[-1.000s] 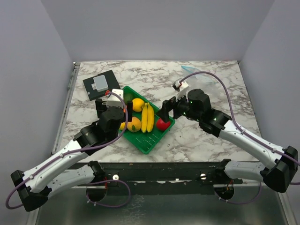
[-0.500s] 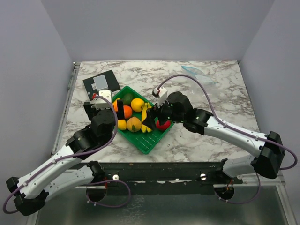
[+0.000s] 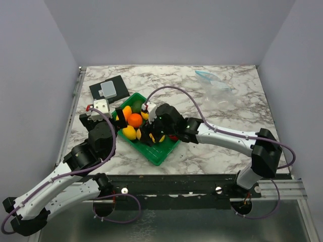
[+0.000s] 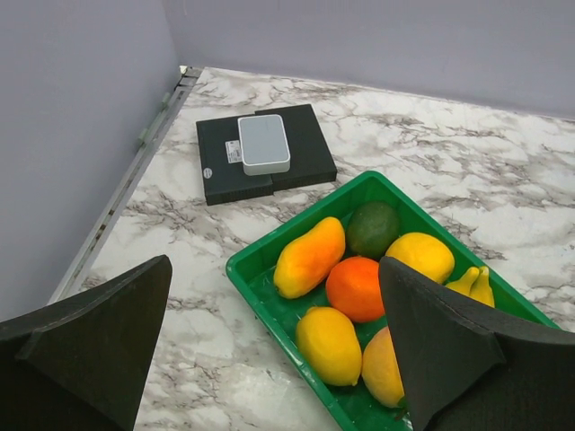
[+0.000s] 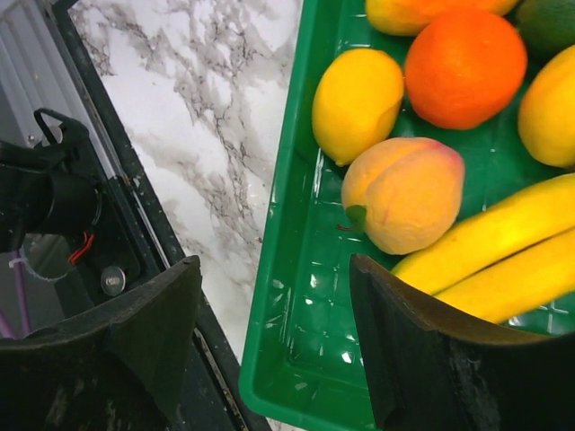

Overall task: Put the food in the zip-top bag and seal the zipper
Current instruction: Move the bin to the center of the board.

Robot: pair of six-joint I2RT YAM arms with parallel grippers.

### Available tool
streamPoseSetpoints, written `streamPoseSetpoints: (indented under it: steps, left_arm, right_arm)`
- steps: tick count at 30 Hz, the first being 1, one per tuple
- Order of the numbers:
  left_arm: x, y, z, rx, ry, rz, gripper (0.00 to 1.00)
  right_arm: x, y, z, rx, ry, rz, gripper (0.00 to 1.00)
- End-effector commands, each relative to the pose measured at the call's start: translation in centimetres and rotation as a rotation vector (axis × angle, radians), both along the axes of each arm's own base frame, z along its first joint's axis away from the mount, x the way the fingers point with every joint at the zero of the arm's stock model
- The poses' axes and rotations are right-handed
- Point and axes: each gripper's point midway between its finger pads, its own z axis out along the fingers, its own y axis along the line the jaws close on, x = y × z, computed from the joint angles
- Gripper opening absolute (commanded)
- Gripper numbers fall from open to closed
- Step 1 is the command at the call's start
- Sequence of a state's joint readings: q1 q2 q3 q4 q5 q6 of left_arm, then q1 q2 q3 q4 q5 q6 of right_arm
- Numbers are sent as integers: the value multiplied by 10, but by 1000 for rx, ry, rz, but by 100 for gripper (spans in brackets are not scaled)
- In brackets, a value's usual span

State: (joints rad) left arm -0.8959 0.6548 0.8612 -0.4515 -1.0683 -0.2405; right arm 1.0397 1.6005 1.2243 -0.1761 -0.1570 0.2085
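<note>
Right claw (image 5: 269,265) hanging over green tray (image 5: 296,359), fingers spread wide, gripping nothing. Peach-like fruit (image 5: 404,193) lying just ahead of gap. Bananas (image 5: 503,251) lying beside one finger. Orange (image 5: 464,65) sitting further ahead. Left claw (image 4: 274,265) also spread wide and empty, hovering near tray's other side. Clear bag (image 3: 214,83) lying well apart on bench (image 3: 237,121), blue zipper (image 3: 204,75) along its edge.

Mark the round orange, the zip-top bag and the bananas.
round orange (image 4: 357,288), left wrist view, middle of its top.
zip-top bag (image 3: 218,85), top external view, clear body.
bananas (image 5: 503,229), right wrist view, upper banana's side.
</note>
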Motion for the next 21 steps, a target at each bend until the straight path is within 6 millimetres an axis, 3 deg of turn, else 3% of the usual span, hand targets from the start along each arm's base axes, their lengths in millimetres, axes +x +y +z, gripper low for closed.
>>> streamPoseSetpoints:
  steps: [1, 12, 21]
  left_arm:
    - [-2, 10, 0, -4, -13, 48, 99]
    - [-5, 13, 3, -18, -24, 51, 99]
    - [-6, 15, 5, -39, -35, 49, 99]
  right_arm:
    - [-9, 21, -7, 3, 28, 46, 71]
    - [-21, 58, -55, -82, 89, 70, 61]
    - [-8, 58, -96, -197, 67, -17, 54]
